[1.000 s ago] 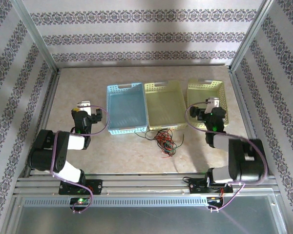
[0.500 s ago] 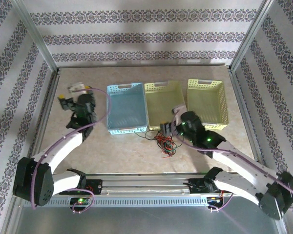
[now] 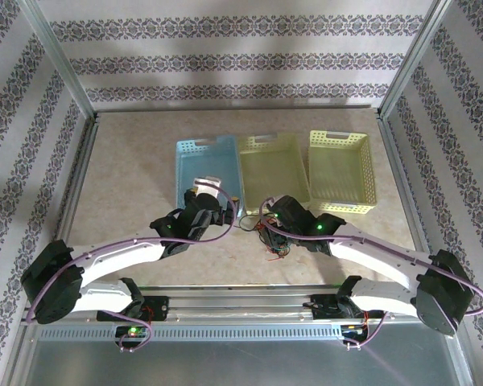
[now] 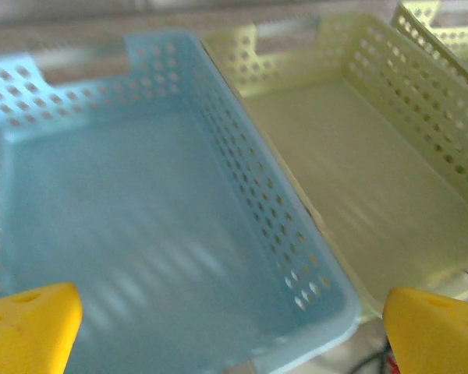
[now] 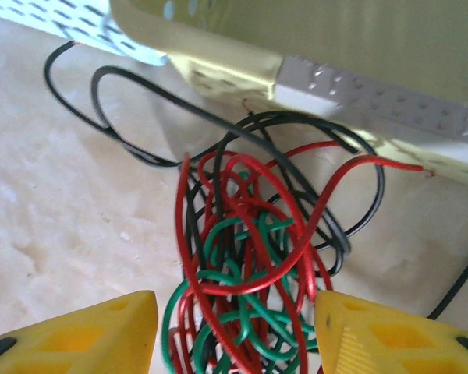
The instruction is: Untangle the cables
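Left arm and right arm: black-and-white twins
White links between bulky black joints, a thick lilac cable along each, green light, blocky yellow fingertips.

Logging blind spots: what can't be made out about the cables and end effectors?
- Right wrist view: the cables run off the bottom edge between the fingers of the right end effector; contact unclear.
- Top view: strands too small to separate; the right arm covers part.
- Left wrist view: blue basket blurred.
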